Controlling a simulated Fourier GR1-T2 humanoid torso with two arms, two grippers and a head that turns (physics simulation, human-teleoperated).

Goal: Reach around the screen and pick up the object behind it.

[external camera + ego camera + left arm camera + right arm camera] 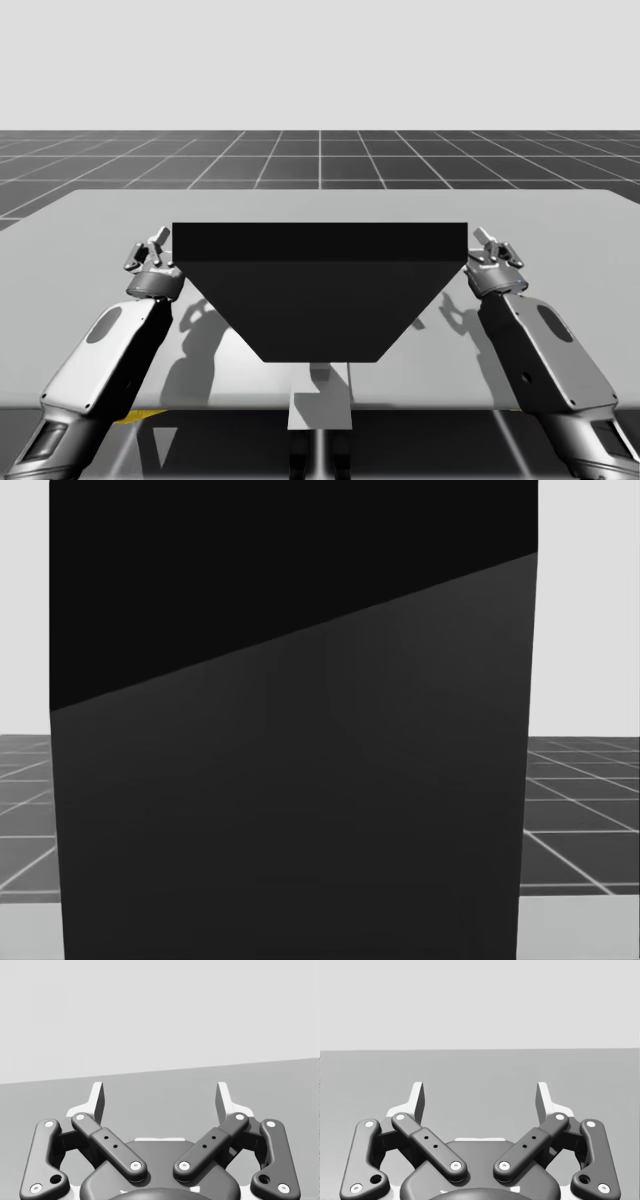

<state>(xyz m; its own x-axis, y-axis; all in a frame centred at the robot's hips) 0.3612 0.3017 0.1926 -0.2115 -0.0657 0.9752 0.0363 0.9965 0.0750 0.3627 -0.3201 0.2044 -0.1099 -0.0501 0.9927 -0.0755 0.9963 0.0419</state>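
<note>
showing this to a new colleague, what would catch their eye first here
The big dark screen stands mid-table and blocks the head view. My left gripper and right gripper flank it, one at each side edge, fingers open above the grey table.

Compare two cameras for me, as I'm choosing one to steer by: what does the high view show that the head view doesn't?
High view, not head view: my left pincer and right pincer, one beside each end of the screen, with both arms coming in from below. Head view, not high view: the screen's near face up close, crossed by a slanted shade line. Both: the dark screen, the grey table and the grid floor.
</note>
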